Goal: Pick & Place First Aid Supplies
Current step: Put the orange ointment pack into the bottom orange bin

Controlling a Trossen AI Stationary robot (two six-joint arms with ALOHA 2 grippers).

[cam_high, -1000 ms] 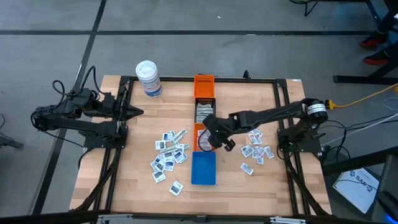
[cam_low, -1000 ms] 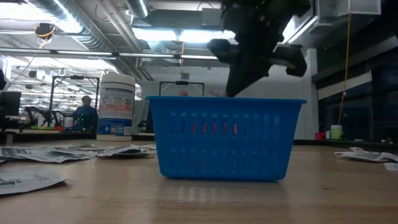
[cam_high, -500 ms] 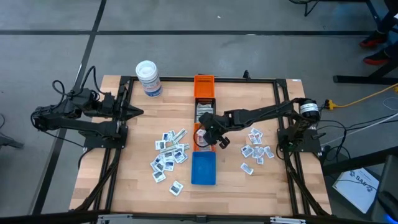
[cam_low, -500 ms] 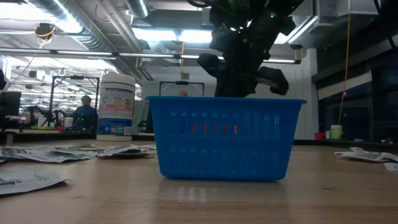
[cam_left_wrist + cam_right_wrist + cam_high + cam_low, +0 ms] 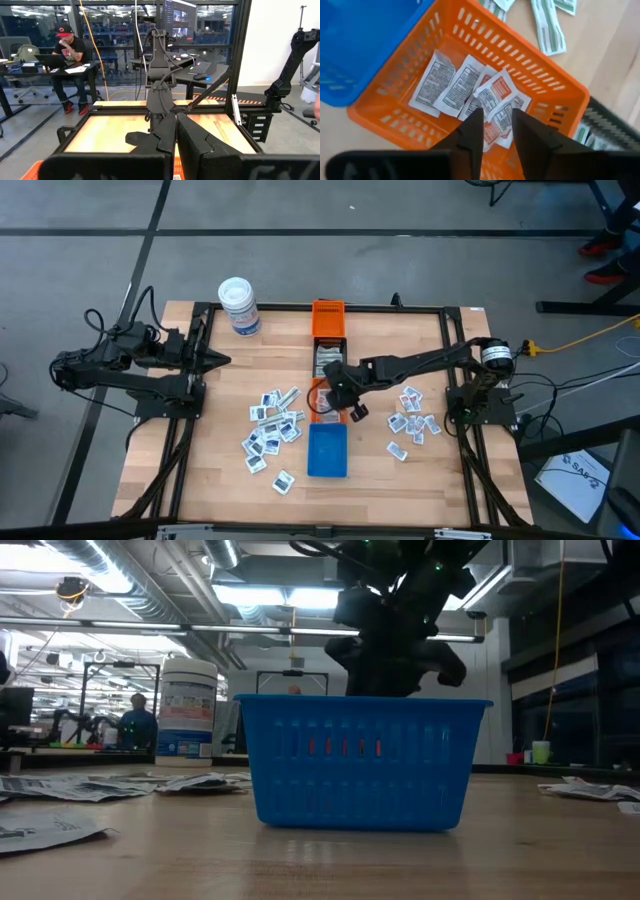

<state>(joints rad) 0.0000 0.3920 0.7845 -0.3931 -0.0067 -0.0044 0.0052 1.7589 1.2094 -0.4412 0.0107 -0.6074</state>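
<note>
Pale wooden table (image 5: 225, 485) boards carry a row of bins down the middle. From above, the right gripper (image 5: 352, 410) hangs over the middle orange plastic bin (image 5: 317, 392), just beyond the blue slatted bin (image 5: 327, 451). Its wrist view shows white printed packets (image 5: 470, 90) lying inside that orange bin, under slightly parted, empty fingers (image 5: 470, 132). More packets lie scattered on the table at left (image 5: 270, 430) and right (image 5: 412, 420). Parked at the far left edge, the left gripper (image 5: 215, 361) is closed.
</note>
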